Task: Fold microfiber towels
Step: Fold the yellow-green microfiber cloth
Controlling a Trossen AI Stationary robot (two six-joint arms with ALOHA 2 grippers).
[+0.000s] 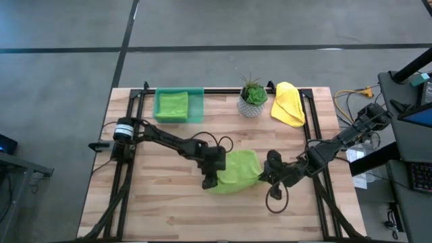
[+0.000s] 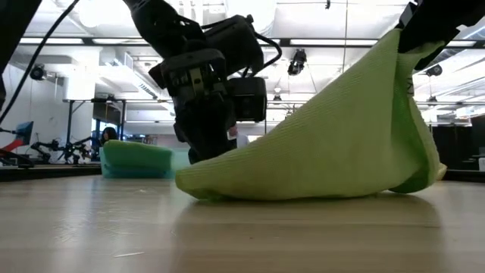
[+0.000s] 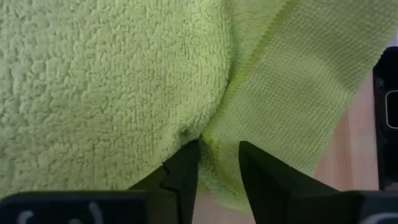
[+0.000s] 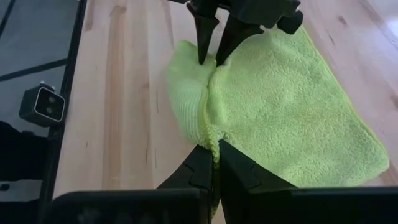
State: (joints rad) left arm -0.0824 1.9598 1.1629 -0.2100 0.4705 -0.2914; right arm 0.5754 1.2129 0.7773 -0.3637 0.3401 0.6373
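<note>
- Nearest the low camera lies the pale wooden worktop (image 2: 227, 235), and on it the lime green microfiber towel (image 2: 326, 144), one edge down on the wood and the opposite corner lifted high.
- The right claw (image 4: 214, 163) is clamped on that raised edge of the towel, its fingers pressed together with the hem between them.
- The left claw (image 3: 217, 163) sits at the towel's other end with its fingers slightly apart; the cloth lies in the gap, and I cannot tell whether they are gripping it.
- The towel lies mid-worktop between the two arms, its long axis running from one claw to the other, across the worktop.
- Progress, as I judge it: one green folded cloth (image 1: 171, 104) rests in the see-through green tray (image 1: 198, 108); this towel is mid-fold; a yellow microfiber towel (image 1: 288, 103) waits bunched by the small potted plant (image 1: 253, 96). More than half is left.
</note>
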